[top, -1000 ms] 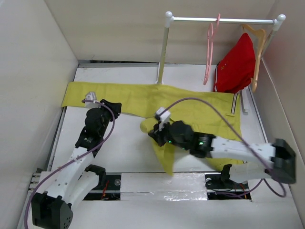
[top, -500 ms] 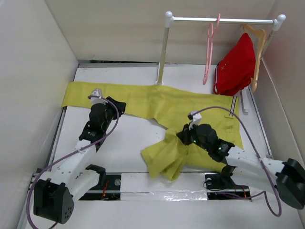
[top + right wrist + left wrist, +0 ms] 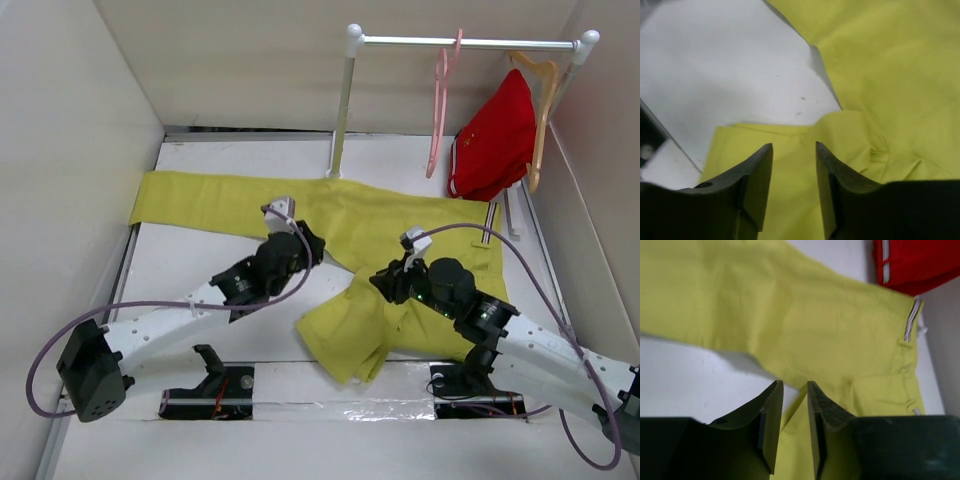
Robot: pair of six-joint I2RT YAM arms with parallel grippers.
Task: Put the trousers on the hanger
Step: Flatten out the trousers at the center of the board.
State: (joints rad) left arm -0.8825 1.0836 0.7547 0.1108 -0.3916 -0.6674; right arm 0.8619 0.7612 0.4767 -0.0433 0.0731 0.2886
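Note:
The mustard-yellow trousers [image 3: 420, 235] lie flat across the table. One leg runs out to the far left, and the other is folded into a crumpled heap [image 3: 350, 335] near the front edge. The pink hanger [image 3: 440, 110] hangs on the rail at the back, apart from both arms. My left gripper [image 3: 305, 240] hovers over the crotch of the trousers [image 3: 815, 315]. Its jaws are narrowly open with nothing between them [image 3: 794, 386]. My right gripper [image 3: 385, 283] is open just above the folded leg [image 3: 790, 200], holding no fabric [image 3: 794, 146]. The striped waistband [image 3: 911, 322] is at the right end.
A red garment [image 3: 495, 140] hangs from a tan wooden hanger [image 3: 545, 90] on the white rail [image 3: 470, 42], right of the pink one. The rail's post [image 3: 342, 110] stands at the trousers' far edge. Beige walls close in the left, back and right.
My right gripper moved right with the lifted leg, then opened, and the leg dropped in a heap. My left arm swung from the left leg to the middle of the trousers.

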